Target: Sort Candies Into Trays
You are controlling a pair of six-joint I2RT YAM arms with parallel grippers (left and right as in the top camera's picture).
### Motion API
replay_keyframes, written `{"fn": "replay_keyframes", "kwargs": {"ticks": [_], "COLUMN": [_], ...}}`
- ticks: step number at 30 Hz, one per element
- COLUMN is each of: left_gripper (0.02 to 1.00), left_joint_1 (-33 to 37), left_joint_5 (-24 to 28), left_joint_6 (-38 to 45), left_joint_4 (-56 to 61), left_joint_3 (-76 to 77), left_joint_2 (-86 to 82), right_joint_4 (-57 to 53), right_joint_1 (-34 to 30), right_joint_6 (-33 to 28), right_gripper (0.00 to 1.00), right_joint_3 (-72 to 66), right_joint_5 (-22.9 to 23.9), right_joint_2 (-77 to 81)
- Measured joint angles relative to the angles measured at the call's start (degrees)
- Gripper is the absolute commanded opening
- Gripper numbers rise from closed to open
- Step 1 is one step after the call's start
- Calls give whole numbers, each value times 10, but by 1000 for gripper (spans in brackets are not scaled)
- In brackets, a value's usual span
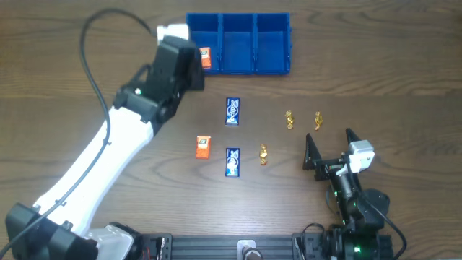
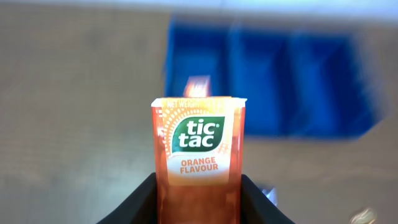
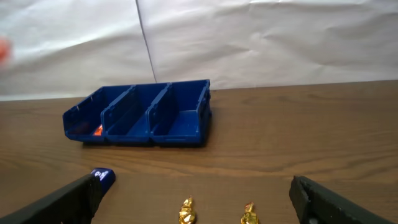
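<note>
One orange candy box [image 2: 199, 143] clamped in the left gripper [image 2: 199, 194] near the blue tray [image 1: 238, 71] — right gripper [image 1: 330, 137] spread wide.

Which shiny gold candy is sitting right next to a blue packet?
The lone gold-wrapped candy beside the blue packet nearest the arms' bases; the other two sit farther right.

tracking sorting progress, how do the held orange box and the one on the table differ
The held orange box is clamped in the left gripper; the loose orange box lies on the table. The held one is by the blue tray, the loose one mid-table. Both look alike.
</note>
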Motion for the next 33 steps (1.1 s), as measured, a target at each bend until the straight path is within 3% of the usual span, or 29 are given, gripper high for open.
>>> {"fn": "replay_keyframes", "kwargs": {"ticks": [10,15,25,27,31,33], "left_gripper": [301,297,332,402,770,866], "left_joint_1": [8,23,45,45,45,45], "left_joint_5": [-27,-3,17,17,17,22], "left_joint_6": [4,3,2,2,3,4], "left_joint_4": [-110,-115,-113,-111,-109,-110], "left_joint_3": [298,313,316,316,316,316], "left_joint_2": [242,328,333,333,333,333], "right_joint_4": [0,0,0,0,0,0], "right_joint_1": [0,0,0,0,0,0], "right_joint_6": [0,0,0,0,0,0], "right_gripper": [998,998,998,1000,998,1000], "right_joint_3": [0,0,0,0,0,0], "right_joint_5": [0,0,0,0,0,0], "right_joint_2": [0,0,0,0,0,0]}}
